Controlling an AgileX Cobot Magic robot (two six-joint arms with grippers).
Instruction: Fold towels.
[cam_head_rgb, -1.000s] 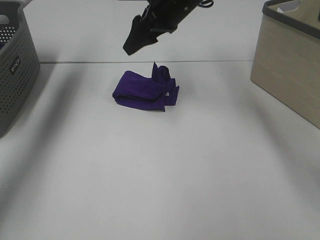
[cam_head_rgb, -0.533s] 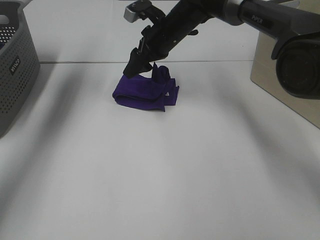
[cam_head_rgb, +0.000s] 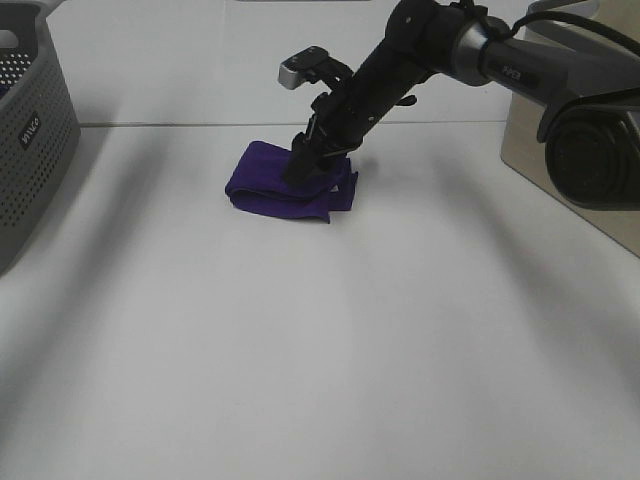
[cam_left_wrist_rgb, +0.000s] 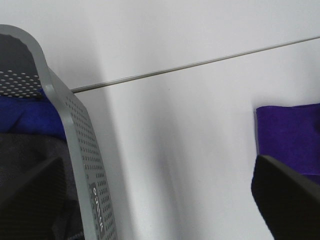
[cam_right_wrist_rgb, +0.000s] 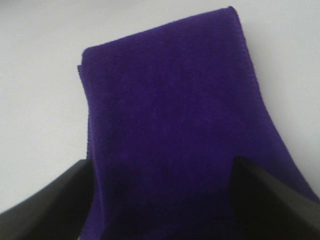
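The deep purple towel (cam_head_rgb: 272, 183) lies folded in a small bundle on the white table (cam_head_rgb: 330, 340), at the back middle. My right gripper (cam_head_rgb: 304, 168) is down on the towel's right part, touching its top. In the right wrist view the gripper (cam_right_wrist_rgb: 161, 167) is open, with a finger on each side of the towel (cam_right_wrist_rgb: 170, 100), which fills the space between them. My left gripper (cam_left_wrist_rgb: 156, 167) is open and empty beside the grey basket (cam_left_wrist_rgb: 75, 130). The towel's edge (cam_left_wrist_rgb: 290, 135) shows far from it. The left arm is out of the high view.
A grey perforated basket (cam_head_rgb: 30, 140) stands at the left edge and holds a blue cloth (cam_left_wrist_rgb: 30, 115). A beige basket (cam_head_rgb: 580, 150) stands at the right. A seam (cam_head_rgb: 150, 124) runs across the table behind the towel.
My right arm has come down from above the back of the table onto the towel. The towel's raised corner no longer sticks up beside the gripper.
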